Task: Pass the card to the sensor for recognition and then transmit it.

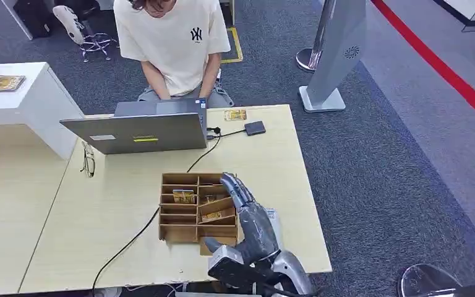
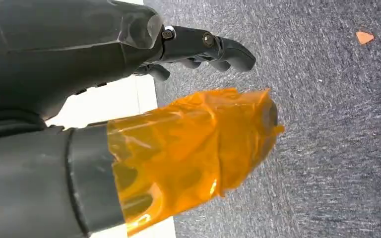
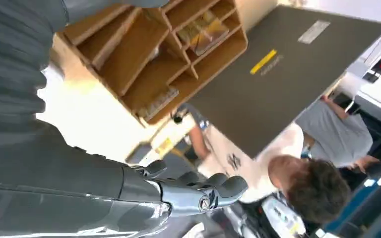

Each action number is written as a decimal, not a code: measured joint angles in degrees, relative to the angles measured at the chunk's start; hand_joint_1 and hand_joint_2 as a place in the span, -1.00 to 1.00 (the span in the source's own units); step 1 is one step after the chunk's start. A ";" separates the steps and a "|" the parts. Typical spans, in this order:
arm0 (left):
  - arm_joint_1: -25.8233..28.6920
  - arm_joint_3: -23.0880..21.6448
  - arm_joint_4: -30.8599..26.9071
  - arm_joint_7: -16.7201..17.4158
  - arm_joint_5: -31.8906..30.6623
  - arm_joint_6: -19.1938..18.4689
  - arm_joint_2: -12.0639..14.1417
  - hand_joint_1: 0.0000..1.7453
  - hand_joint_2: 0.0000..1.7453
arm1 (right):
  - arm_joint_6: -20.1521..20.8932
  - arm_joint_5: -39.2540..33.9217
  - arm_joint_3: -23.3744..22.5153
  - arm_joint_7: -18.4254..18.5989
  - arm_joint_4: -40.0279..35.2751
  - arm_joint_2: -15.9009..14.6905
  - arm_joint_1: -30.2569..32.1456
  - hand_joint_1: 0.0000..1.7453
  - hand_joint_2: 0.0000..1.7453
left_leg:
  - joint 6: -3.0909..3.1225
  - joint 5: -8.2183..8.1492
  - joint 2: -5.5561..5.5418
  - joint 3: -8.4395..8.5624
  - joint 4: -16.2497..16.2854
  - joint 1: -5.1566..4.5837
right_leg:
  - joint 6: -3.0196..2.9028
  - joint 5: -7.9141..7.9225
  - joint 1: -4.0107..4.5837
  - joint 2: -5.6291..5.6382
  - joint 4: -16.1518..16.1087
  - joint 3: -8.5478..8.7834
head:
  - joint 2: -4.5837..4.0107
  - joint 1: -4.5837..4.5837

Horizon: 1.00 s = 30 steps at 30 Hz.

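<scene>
The right hand (image 1: 247,213) is over the wooden box (image 1: 179,232) on the table (image 1: 117,204). Its fingers (image 1: 234,185) are stretched out and hold nothing. Their tips are over the small slots. One card (image 1: 184,196) sits in a slot just beside the fingertips, another card (image 1: 211,215) lies under them. The sensor (image 1: 255,128) is well past the fingertips, near the laptop (image 1: 139,130). The left hand (image 2: 129,99) hangs over the carpet (image 2: 327,99), fingers (image 2: 213,47) a bit curled, holding nothing.
</scene>
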 joint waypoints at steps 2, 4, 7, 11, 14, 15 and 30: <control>0.00 0.00 0.00 -0.02 -0.22 -0.04 0.11 -1.00 -1.00 | -0.94 4.05 0.35 1.49 0.48 0.00 -0.95 -1.00 1.00 | 0.00 0.00 0.00 0.00 0.00 0.00 | 0.00 0.00 0.00 0.00 0.00 0.00 | 0.00 0.00; -0.01 0.00 0.00 -0.02 -0.61 -0.11 0.17 -1.00 -1.00 | -1.53 8.40 1.00 3.12 1.37 0.00 -2.08 -1.00 1.00 | 0.00 0.01 0.00 0.00 0.00 0.00 | 0.00 0.01 0.00 0.00 0.01 0.00 | 0.00 0.00; -0.03 0.00 0.00 -0.02 -0.87 -0.41 0.44 -1.00 -1.00 | -1.66 12.10 1.62 5.00 2.79 0.09 -3.71 -0.66 1.00 | 0.01 0.02 0.00 0.00 0.00 0.00 | 0.00 0.01 0.00 0.00 0.01 0.01 | 0.00 0.00; -0.03 0.00 0.00 -0.18 -1.03 -0.61 0.66 -1.00 -1.00 | -1.64 14.68 2.25 6.69 4.44 0.17 -5.30 0.66 1.00 | 0.01 0.02 0.00 0.00 0.00 0.00 | 0.00 0.01 0.00 -0.01 0.01 0.01 | 0.00 0.00; -0.03 0.00 0.00 -0.35 -1.29 -0.79 0.79 -1.00 -1.00 | -1.64 17.48 2.36 8.46 5.42 0.17 -6.41 0.66 1.00 | 0.01 0.02 0.00 -0.01 0.00 0.00 | 0.00 0.01 0.00 0.00 0.01 0.00 | 0.00 0.00; -0.03 -0.02 0.00 -0.37 -1.42 -0.83 0.83 -1.00 -1.00 | -1.64 18.49 2.38 8.98 6.10 0.17 -7.06 0.62 1.00 | 0.01 0.02 0.00 0.00 0.00 0.00 | 0.00 0.01 0.00 0.01 0.01 0.00 | 0.00 0.00; -0.17 -0.26 0.02 -0.37 -2.19 -1.71 1.38 -1.00 -1.00 | -0.56 23.80 2.34 11.89 13.46 0.15 -13.53 -0.14 1.00 | 0.00 0.04 0.00 0.01 0.00 0.00 | -0.01 0.02 0.00 0.00 0.01 0.00 | 0.00 0.00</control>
